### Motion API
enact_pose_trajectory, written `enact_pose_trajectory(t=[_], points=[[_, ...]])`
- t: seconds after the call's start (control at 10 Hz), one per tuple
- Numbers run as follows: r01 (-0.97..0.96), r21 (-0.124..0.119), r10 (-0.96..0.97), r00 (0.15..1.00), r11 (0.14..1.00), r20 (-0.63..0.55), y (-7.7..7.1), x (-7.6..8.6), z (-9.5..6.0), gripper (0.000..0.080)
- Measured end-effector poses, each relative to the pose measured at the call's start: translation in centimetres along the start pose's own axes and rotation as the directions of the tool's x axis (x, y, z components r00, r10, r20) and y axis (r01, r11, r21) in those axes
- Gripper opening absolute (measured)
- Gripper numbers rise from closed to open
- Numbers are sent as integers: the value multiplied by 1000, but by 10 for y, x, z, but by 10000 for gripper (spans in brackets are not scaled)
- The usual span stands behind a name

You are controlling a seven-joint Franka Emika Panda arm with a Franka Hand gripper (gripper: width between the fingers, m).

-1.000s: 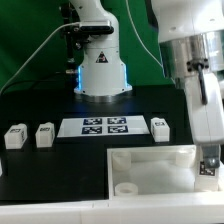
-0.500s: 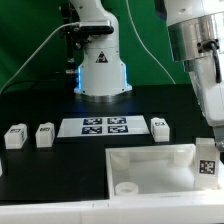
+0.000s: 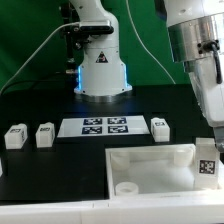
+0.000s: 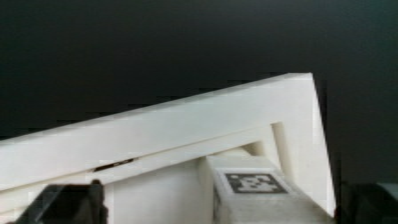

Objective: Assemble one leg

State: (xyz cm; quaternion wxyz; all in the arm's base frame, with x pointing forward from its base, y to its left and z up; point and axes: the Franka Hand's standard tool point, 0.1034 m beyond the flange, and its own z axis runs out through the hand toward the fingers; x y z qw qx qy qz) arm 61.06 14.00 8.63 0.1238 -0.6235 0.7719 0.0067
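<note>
The gripper [image 3: 208, 150] is open above a tagged leg [image 3: 207, 163] in the white tray's [image 3: 150, 160] right side in the exterior view. Three more legs [image 3: 159, 126] rest beside the marker board [image 3: 105, 126].

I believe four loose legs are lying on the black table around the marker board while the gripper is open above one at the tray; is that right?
Not quite: the exterior view shows three loose legs beside the marker board, not four. The gripper is open above one leg at the tray.
</note>
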Motion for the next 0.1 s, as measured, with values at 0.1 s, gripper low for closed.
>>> enact_pose_trajectory(t=[0.1], points=[[0, 0, 0, 1000, 1000, 0, 0, 0, 0, 648]])
